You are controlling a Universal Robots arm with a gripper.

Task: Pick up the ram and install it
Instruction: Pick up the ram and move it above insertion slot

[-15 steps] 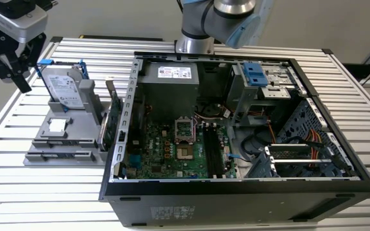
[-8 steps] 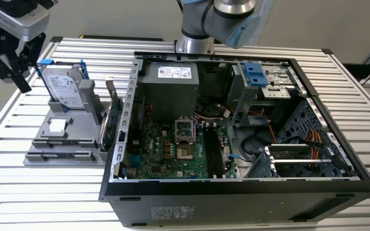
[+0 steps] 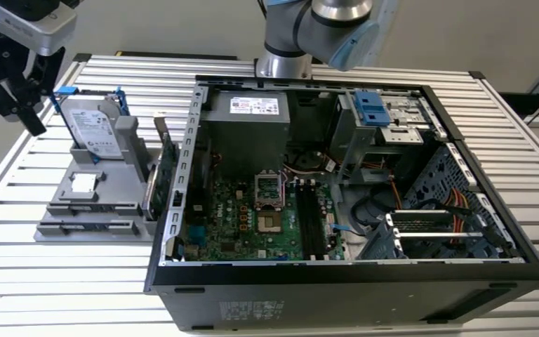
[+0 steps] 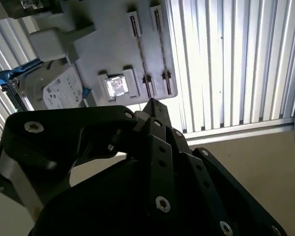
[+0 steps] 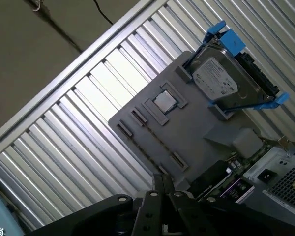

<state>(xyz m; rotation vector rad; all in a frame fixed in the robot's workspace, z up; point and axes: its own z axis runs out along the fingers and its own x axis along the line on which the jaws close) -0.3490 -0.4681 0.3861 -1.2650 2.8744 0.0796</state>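
Near, lower centre of exterior view: open computer case (image 3: 344, 275) on slatted table (image 3: 64, 281). Memory slots (image 3: 311, 223) on motherboard (image 3: 236, 221) dark, apparently empty, so install judged not done.

Left of case, mid-left of frame: gray holder (image 3: 59, 205) with two long clip slots along its near edge. Ram (image 4: 140, 51) hard to make out. Best guess: the thin edge-on strip in one slot, upper centre of second wrist view. Colour not visible, can't confirm. Judged not yet picked up.

Farther back on holder: hard drive (image 3: 96, 126) in blue frame, standing.

Upper left of exterior view: gripper (image 3: 37, 125), high above holder's near part, well apart from the clip slots, touching nothing. Fingers pressed together in both wrist views, nothing between them. Whole task left, as far as visible.

Ram axis, if that strip: on edge along its slot, left-right in exterior view, crosswise to the motherboard's memory slots, those running bottom-to-top of frame. Which end leads: can't tell.
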